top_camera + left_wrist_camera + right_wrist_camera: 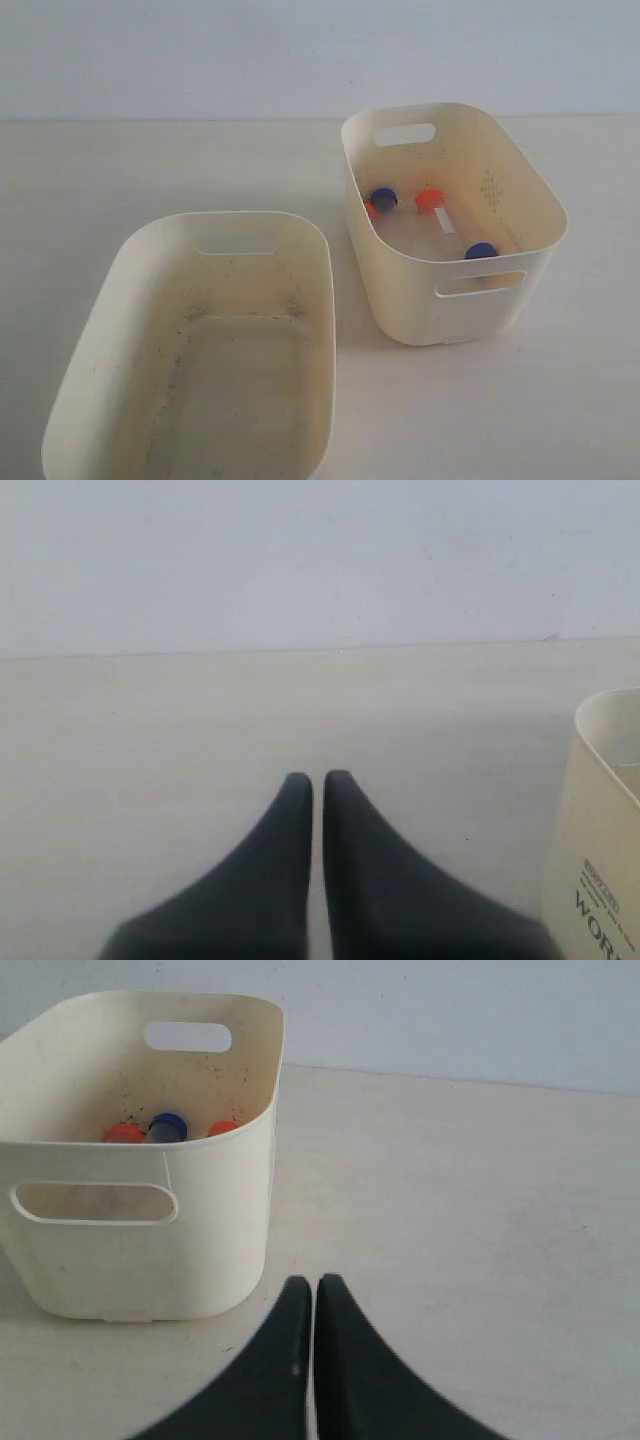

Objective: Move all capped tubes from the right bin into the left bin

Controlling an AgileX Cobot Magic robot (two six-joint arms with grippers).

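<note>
The right bin (470,312) is tall and cream and holds the capped tubes. Their caps show as blue (384,198), orange (371,211), orange (430,200) and blue (481,251). The deep left bin (240,400) lies empty with a speckled floor. Neither gripper shows in the exterior view. My right gripper (315,1281) is shut on nothing, well above the table beside the right bin (140,1260), where an orange cap (125,1133), a blue cap (168,1123) and a second orange cap (222,1127) peek over the rim. My left gripper (317,777) is shut and empty over bare table.
A cream bin's outer wall with a printed label (600,860) stands at the edge of the left wrist view; I cannot tell which bin it is. A pale wall runs behind the light tabletop (150,170).
</note>
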